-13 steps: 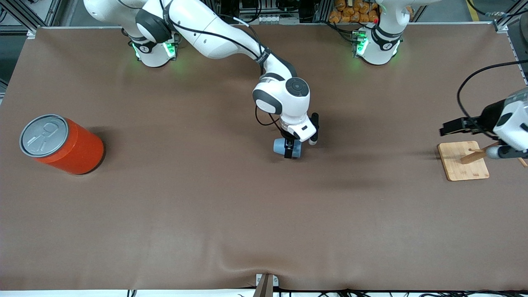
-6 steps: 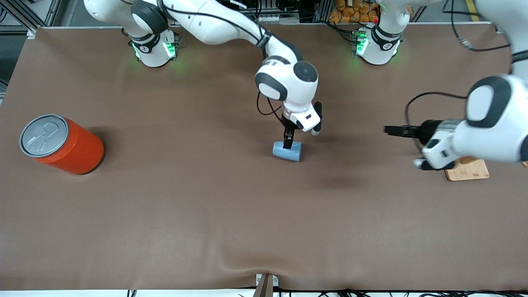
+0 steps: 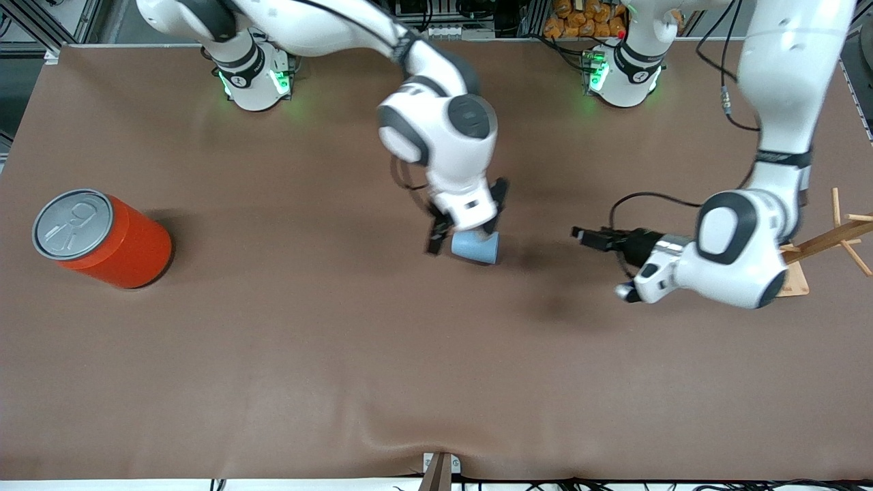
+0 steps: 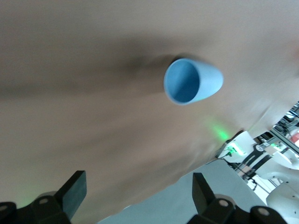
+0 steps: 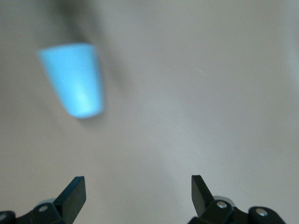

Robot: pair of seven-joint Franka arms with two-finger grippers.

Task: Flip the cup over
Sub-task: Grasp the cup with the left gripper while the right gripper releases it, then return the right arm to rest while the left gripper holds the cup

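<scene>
The light-blue cup (image 3: 475,247) lies on its side mid-table, its mouth turned toward the left arm's end. My right gripper (image 3: 436,243) hangs open high above it, toward the right arm's end, holding nothing. In the right wrist view the cup (image 5: 74,79) shows side-on, away from the open gripper (image 5: 138,187). My left gripper (image 3: 585,237) is open high over the table between the cup and a wooden stand, pointing at the cup. The left wrist view looks into the cup's darker mouth (image 4: 183,82), some way ahead of the open gripper (image 4: 139,186).
A large orange can (image 3: 102,239) with a grey pull-tab lid stands toward the right arm's end. A wooden peg stand (image 3: 829,237) on a square base sits at the left arm's end, partly covered by the left arm. The brown cloth bulges at the front edge (image 3: 409,436).
The right gripper, which was around the cup, has lifted off and shifted toward the right arm's end; the cup stays lying on the table. The left arm has swung from the wooden stand toward the cup.
</scene>
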